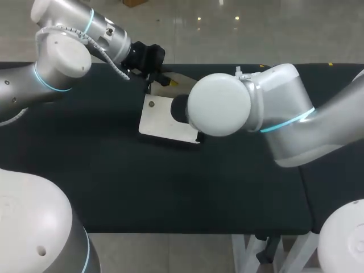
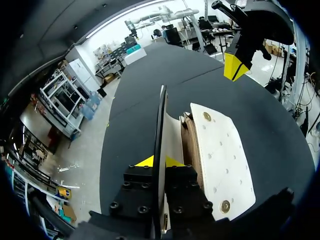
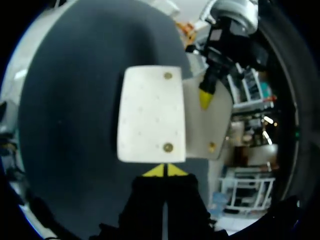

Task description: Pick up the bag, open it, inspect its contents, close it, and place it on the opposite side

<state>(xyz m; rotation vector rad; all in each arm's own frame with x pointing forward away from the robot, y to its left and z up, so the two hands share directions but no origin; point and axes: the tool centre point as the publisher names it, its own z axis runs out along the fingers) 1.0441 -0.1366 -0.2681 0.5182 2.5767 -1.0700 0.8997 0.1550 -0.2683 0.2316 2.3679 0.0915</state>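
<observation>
While the left jaws pinched up the flap [image 2: 161, 125] of the white bag [image 1: 165, 116] at 12 o'clock on the table [image 1: 170, 193], the right jaws hung closed, empty. Looking, closing, moving seemed left.

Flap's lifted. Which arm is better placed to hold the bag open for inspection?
Left, probably: the left claw grips the raised flap; the right claw sits shut by the bag, holding nothing.

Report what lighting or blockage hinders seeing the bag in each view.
Head view: the right arm hides part of the bag. Left wrist view: the raised flap shows edge-on, dark. Right wrist view: bag bright against the dark table, unblocked.
</observation>
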